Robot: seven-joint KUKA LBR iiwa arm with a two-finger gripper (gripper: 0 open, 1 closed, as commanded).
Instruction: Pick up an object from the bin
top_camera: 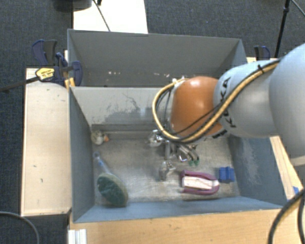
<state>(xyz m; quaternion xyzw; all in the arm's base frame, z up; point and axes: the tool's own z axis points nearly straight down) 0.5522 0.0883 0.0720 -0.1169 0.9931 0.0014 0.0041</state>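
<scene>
**Robot claw hangs low in the middle of the grey bin**

A silver arm reaches into the grey metal bin from the right of the frame. Its wrist is wrapped in a rounded orange cover looped with black and yellow cables. The claw hangs below the cover, down close to the bin floor near the centre. Whether it is released or clenched cannot be told from this angle, and nothing can be seen in its grasp.

The nearest thing is a purple-and-white packet, lying flat just to the lower right of the claw, near the front wall. A small blue block sits just beside the packet's right end. Well apart from these, in the lower left corner of the bin, lies a brush with a round dark-green head, its clear handle pointing toward the upper left. A small pale thing, too small to make out, rests against the left wall near the back.
</scene>
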